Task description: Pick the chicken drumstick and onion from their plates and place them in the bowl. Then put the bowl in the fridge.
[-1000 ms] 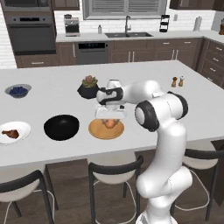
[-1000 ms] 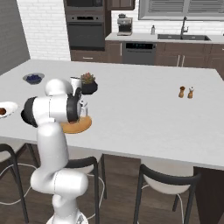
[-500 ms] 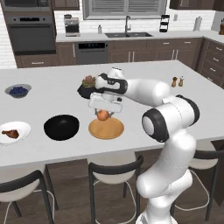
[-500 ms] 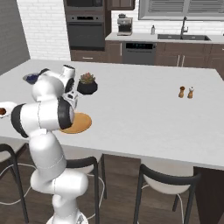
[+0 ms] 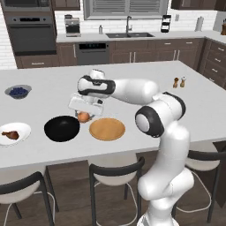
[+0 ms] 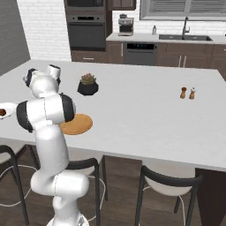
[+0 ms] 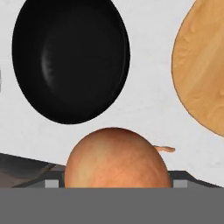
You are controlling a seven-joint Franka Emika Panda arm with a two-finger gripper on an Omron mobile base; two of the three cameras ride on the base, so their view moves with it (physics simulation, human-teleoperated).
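Onion clasped in tool, between black bowl and wooden plate

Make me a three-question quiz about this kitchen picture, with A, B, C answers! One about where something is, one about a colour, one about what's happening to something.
1. Where is the chicken drumstick?
A. in the black bowl
B. on the white plate
C. on the wooden plate

2. What colour is the bowl beside the wooden plate?
A. black
B. red
C. yellow

3. What is happening to the onion?
A. it lies in the sink
B. it sits in the fridge
C. the end effector holds it above the counter

Answers:
1. B, the drumstick lies on the white plate at the counter's left end.
2. A, the hand view shows it glossy black and empty.
3. C, the onion sits between the fingers, between bowl and wooden plate.
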